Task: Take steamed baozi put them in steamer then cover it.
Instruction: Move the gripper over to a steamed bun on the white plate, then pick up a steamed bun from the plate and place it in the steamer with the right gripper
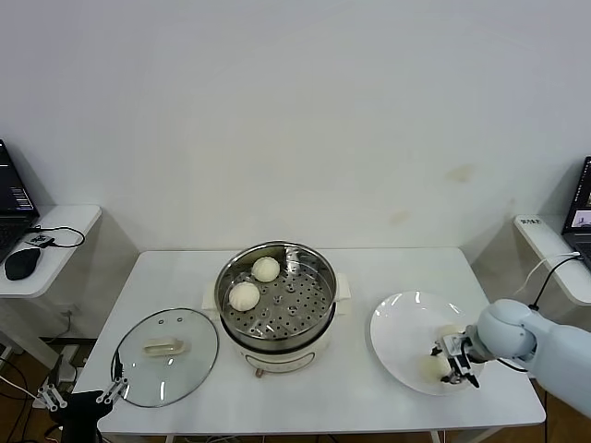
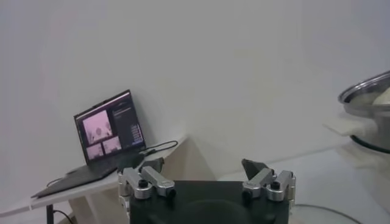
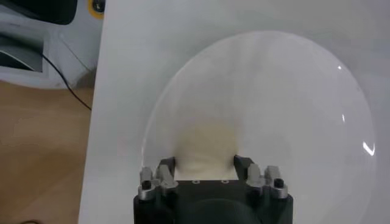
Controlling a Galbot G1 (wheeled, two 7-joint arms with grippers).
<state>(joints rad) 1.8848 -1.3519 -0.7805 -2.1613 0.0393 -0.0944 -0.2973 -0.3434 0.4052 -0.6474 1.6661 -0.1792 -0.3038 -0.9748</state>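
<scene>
The steamer [image 1: 318,329] stands at the table's middle with two baozi on its perforated tray, one farther back [image 1: 266,269] and one nearer the front left [image 1: 244,295]. The white plate [image 1: 399,328] lies to its right and bears two more baozi, one [image 1: 449,330] and one [image 1: 432,367]. My right gripper [image 1: 456,362] is low over the plate and closing on the nearer baozi [image 3: 204,149], which fills the gap between its fingers. The cover [image 1: 164,344] lies flat on the table left of the steamer. My left gripper [image 1: 83,395] hangs open and empty by the front left corner.
A side table at the far left holds a laptop [image 2: 109,131] and a mouse [image 1: 22,263]. Another laptop [image 1: 582,217] stands on a shelf at the far right. The steamer's rim [image 2: 368,91] shows in the left wrist view.
</scene>
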